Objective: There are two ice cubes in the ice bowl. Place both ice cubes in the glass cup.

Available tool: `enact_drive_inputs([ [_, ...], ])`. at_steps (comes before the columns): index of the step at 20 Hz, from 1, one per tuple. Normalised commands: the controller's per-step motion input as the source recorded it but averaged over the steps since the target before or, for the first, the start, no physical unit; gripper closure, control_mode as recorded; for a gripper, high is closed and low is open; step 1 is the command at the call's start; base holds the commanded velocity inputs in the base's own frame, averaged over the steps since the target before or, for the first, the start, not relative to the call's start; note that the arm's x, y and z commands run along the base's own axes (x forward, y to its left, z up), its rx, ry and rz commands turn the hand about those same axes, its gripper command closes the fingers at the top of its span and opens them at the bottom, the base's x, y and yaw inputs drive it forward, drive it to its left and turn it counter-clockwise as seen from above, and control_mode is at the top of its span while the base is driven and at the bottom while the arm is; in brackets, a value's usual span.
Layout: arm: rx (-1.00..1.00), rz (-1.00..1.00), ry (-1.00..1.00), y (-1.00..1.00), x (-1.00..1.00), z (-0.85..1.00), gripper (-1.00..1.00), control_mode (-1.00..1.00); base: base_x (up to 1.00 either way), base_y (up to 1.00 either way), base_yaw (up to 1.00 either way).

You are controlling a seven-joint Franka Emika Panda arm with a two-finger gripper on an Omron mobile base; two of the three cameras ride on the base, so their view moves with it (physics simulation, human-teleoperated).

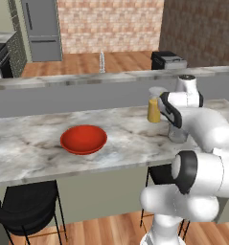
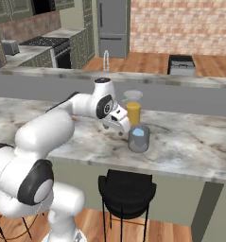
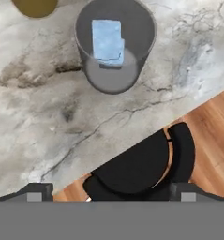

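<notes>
Gripper [image 3: 108, 193] jaws spread wide, nothing btwn them; fingertips [image 3: 34, 191] sit at 6 o'clock of hand view, far apart. Hand hangs above counter [image 2: 190, 142] edge, w/ black stool [image 3: 141, 164] under it. Glass cup [image 3: 114, 44] at 12 o'clock of hand view, upright on marble, pale-blue ice cubes [image 3: 107, 40] inside, looks like stacked pair but can't tell for sure. In right base view gripper [image 2: 118, 128] is just beside cup [image 2: 138, 138], at its 9 o'clock. Tall glass w/ orange liquid [image 2: 133, 109] stands just behind cup. Ice bowl [image 1: 83, 139] sits well apart, at 9 o'clock of cup [image 1: 177, 134] in left base view; red, inside looks bare.
</notes>
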Motion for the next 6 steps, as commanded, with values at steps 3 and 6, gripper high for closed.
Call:
enact_drive_inputs([
  [3, -0.08, 0.00, -0.11, 1.00, -1.00, 0.04, -1.00, -1.00, 0.00, 0.00, 0.00],
  [6, -0.02, 0.00, -0.15, 1.00, -1.00, 0.21, -1.00, -1.00, 0.00, 0.00, 0.00],
])
